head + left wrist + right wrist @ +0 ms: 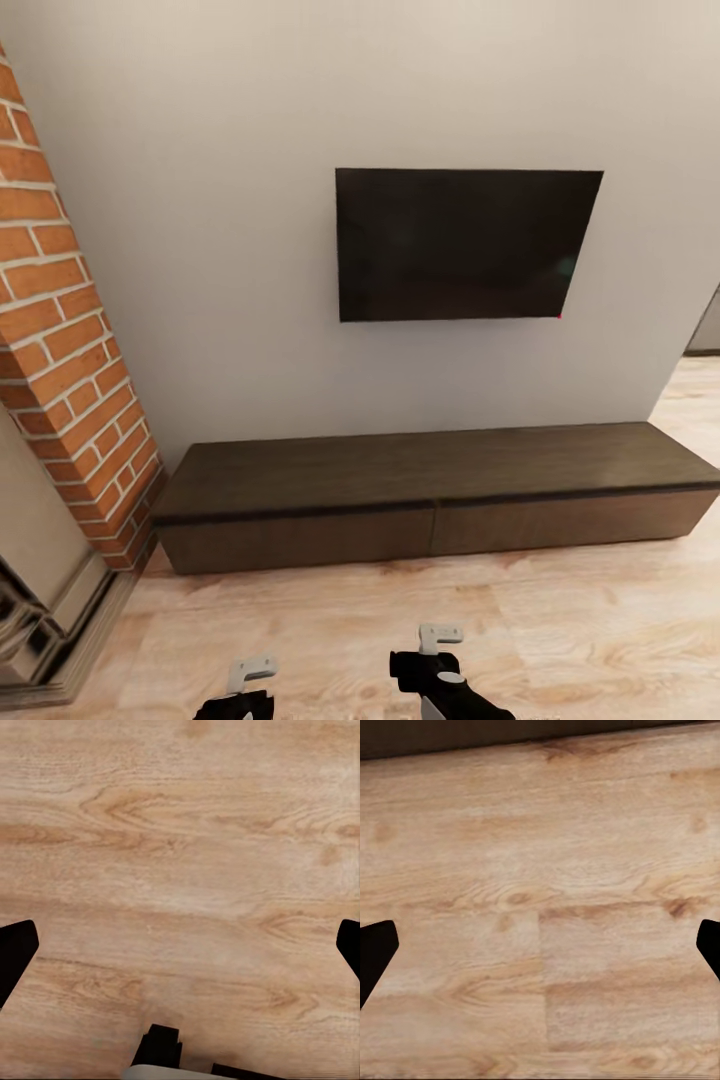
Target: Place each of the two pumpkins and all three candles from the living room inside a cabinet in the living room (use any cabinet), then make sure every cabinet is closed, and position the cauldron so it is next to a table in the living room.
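Dark brown cabinet [430, 500] spans lower centre, both drawer fronts shut. Left gripper [180, 945] and right gripper [540, 945] jaws spread, empty, over plank floor [560, 620]. Judged: pumpkins, candles, cauldron all pending.

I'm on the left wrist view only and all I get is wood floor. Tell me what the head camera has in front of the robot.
Observer: A long, low dark brown cabinet stands against the grey wall straight ahead, both of its drawer fronts shut.
Operator: Report what is above it.
Observer: A black TV is mounted on the wall over the cabinet.
Operator: Give me the left side of the room.
Observer: A red brick fireplace column rises there, beside the cabinet's left end.
Operator: Now the right tool.
Observer: In the right wrist view the right tool has its fingertips far apart over bare floor, with nothing between them.
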### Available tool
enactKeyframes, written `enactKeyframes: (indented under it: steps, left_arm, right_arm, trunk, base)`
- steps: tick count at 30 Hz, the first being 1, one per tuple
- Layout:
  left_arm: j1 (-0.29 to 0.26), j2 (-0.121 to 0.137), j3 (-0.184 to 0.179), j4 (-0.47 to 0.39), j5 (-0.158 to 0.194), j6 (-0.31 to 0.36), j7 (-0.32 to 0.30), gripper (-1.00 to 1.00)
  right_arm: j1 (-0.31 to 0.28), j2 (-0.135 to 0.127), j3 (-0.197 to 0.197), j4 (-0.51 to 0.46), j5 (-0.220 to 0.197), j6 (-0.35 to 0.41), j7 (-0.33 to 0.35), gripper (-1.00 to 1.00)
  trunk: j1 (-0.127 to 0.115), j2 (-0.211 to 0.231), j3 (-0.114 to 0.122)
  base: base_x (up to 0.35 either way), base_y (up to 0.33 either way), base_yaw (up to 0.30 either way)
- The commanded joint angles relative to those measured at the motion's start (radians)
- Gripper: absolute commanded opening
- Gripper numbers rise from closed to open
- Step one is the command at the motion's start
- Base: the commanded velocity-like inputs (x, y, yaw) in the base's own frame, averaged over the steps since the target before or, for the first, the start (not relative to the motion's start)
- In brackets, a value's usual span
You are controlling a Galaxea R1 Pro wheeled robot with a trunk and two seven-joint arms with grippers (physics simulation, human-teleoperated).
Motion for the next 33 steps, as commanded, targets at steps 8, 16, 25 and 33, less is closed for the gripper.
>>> enactKeyframes:
  steps: [8, 16, 25, 33]
  left_arm:
    - [0.000, 0.001, -0.009, -0.002, 0.008, 0.006, 0.006, 1.00]
    - [0.000, 0.002, -0.009, -0.002, 0.008, 0.006, 0.006, 1.00]
    - [0.000, 0.002, -0.009, -0.002, 0.008, 0.006, 0.006, 1.00]
    - [0.000, 0.003, -0.009, -0.002, 0.008, 0.006, 0.006, 1.00]
  right_arm:
    - [-0.001, 0.000, 0.009, 0.000, -0.011, 0.002, -0.006, 1.00]
    - [-0.001, 0.000, 0.009, 0.000, -0.011, 0.002, -0.006, 1.00]
    - [-0.001, 0.000, 0.009, 0.000, -0.012, 0.003, -0.006, 1.00]
    - [-0.001, 0.000, 0.008, 0.000, -0.015, 0.003, -0.006, 1.00]
  trunk:
    - [-0.001, -0.001, 0.007]
    - [-0.001, -0.001, 0.015]
    - [-0.001, -0.001, 0.024]
    - [-0.001, -0.001, 0.018]
  base:
    - [-0.155, 0.000, 0.240]
    - [-0.011, 0.000, 0.242]
    - [-0.105, 0.000, 0.243]
    - [-0.077, 0.031, 0.138]
